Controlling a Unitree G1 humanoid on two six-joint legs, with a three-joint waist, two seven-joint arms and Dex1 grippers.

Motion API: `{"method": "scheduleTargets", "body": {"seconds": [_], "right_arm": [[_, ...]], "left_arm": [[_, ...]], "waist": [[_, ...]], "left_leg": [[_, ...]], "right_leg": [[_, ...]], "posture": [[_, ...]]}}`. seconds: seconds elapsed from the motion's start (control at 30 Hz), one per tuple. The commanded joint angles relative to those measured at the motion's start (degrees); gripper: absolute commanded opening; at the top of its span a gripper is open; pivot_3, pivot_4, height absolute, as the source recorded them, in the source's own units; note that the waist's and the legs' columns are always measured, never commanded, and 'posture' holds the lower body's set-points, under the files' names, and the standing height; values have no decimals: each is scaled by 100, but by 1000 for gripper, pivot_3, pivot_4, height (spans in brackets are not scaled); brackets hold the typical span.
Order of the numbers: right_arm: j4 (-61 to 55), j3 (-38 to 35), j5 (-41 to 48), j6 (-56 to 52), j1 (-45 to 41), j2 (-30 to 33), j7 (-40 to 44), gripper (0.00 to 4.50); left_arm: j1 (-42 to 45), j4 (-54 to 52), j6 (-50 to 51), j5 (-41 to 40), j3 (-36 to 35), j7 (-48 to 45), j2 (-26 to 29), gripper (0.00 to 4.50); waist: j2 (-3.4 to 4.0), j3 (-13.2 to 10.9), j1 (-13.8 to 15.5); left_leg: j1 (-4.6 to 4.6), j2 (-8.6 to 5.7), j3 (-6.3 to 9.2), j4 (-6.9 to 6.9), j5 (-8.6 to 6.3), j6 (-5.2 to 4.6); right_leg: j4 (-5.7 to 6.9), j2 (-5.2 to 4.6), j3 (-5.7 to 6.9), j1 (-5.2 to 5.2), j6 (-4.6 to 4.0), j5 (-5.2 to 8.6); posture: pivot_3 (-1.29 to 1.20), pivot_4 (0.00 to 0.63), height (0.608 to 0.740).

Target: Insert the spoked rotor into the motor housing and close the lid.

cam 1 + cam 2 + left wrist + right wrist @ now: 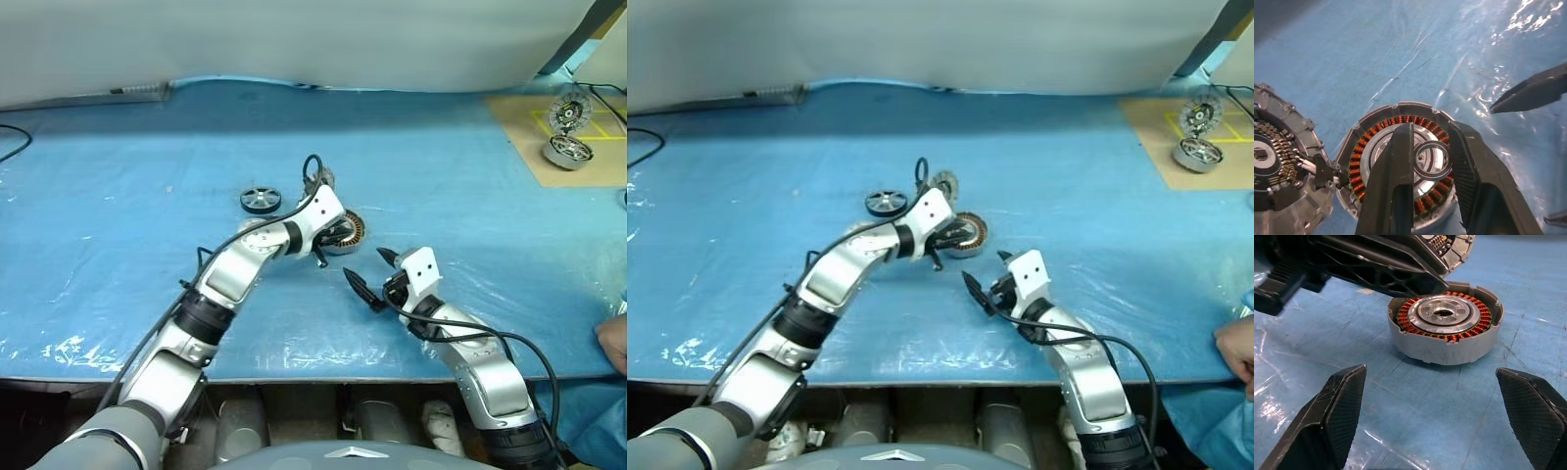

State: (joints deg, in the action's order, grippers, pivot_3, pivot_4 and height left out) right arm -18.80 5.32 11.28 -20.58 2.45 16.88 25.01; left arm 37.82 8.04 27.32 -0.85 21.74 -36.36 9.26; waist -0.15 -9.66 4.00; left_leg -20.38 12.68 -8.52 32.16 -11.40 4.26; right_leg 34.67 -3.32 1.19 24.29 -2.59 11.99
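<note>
Blue plastic sheeting (147, 196) covers the table, with a white backdrop behind. Near the middle sits the motor housing (1444, 328), a short silver cup with a ring of copper windings around a shiny central hub and nothing else inside it. Its lid (1273, 161) lies flung open beside it, joined at the rim, showing a dark centre and radial contacts. The spoked rotor (261, 200) lies flat on the sheeting, apart from the housing on the robot's left. The left gripper (1432, 161) hovers over the housing's hub, fingers narrowly parted and holding a small ring. The right gripper (370, 274) waits near the housing, jaws spread wide and empty. Far right, a brown board (519, 137) carries a second motor unit (568, 150).
</note>
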Motion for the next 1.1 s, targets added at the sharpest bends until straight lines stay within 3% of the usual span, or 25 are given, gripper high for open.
{"method": "scheduleTargets", "body": {"seconds": [0.03, 0.43, 0.6, 0.7, 0.8, 1.07, 1.1], "right_arm": [[-101, -48, 30, 100, -98, -24, -8, 4500], [-72, -51, 2, 82, -137, -26, -49, 4500], [2, -87, -24, 99, -175, -16, -83, 4500], [9, -117, -10, 101, -179, -3, -83, 3922], [-16, -138, 16, 88, -167, 4, -77, 2805], [-72, -163, 64, 46, -129, 10, -45, 18], [-70, -158, 65, 38, -136, 6, -45, 18]], "left_arm": [[263, 389, -239, 200, 13, 285, -253, 684], [724, 1815, -617, 721, -42, 1117, -845, 684], [801, 2049, -606, 738, -78, 1121, -894, 2308], [791, 2047, -606, 730, -110, 1111, -925, 3336], [746, 1857, -588, 652, -188, 1075, -987, 4419], [450, 467, -156, 236, -308, 599, -981, 4500], [416, 228, -66, 141, -358, 533, -960, 4500]], "waist": [[0, 0, 0], [-1, 0, 13], [-1, 0, 14], [-1, 0, 19], [-1, 0, 27], [-2, -1, 29], [-2, -1, 27]], "left_leg": [[-1, 0, 0, 1, 0, 0], [-12, -3, 9, 4, 0, -1], [-11, -5, 10, 6, 0, -1], [-13, -7, 10, 6, 0, -1], [-16, -7, 10, 6, 0, -2], [-29, -5, 10, 2, 0, -2], [-29, -5, 10, 1, 0, -2]], "right_leg": [[0, 0, 0, 0, 0, 0], [-4, -2, 7, 0, 4, -3], [-4, -5, 7, 0, 6, -3], [-6, -6, 7, -1, 6, -3], [-8, -7, 7, 0, 6, -3], [-15, -7, 10, 6, 5, -3], [-16, -7, 11, 7, 4, -3]], "posture": [[0, 150, 740], [0, 150, 740], [0, 150, 740], [0, 150, 740], [0, 150, 740], [0, 150, 740], [0, 150, 740]]}}
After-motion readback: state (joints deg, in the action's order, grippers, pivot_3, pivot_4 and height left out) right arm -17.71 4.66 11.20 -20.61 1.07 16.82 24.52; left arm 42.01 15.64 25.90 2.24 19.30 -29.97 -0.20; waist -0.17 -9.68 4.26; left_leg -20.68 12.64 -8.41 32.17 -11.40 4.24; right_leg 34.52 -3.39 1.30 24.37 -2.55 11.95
